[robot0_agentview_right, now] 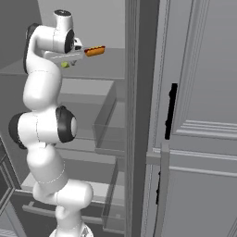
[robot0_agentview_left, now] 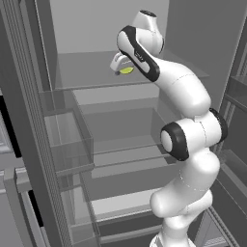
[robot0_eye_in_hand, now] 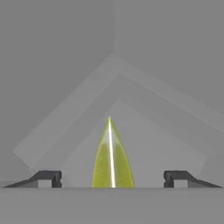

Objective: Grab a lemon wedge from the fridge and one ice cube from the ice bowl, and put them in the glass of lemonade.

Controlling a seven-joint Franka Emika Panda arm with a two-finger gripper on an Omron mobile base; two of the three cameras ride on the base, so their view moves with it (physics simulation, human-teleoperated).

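Note:
The fridge (robot0_agentview_left: 29, 120) stands open with my arm reaching into its upper shelf (robot0_agentview_left: 87, 72). On that shelf lies the lemon wedge (robot0_eye_in_hand: 111, 159), a yellow-green crescent seen end-on between my two fingertips. In the left base view a sliver of the lemon wedge (robot0_agentview_left: 127, 70) peeks out under the hand. My gripper (robot0_eye_in_hand: 112, 178) is open, its tips spread wide to either side of the wedge and not touching it. In the right base view my gripper (robot0_agentview_right: 69, 59) sits at the upper shelf with a speck of the lemon wedge (robot0_agentview_right: 65, 65) below it.
A reddish-orange hot dog in a bun (robot0_agentview_right: 95, 50) lies on the same shelf, right of the hand. Clear door bins (robot0_agentview_left: 67, 140) hang at the left, lower pale shelves (robot0_agentview_left: 125, 144) below. The fridge's door edge (robot0_agentview_right: 136, 115) and a panelled cabinet (robot0_agentview_right: 203, 115) stand at the right.

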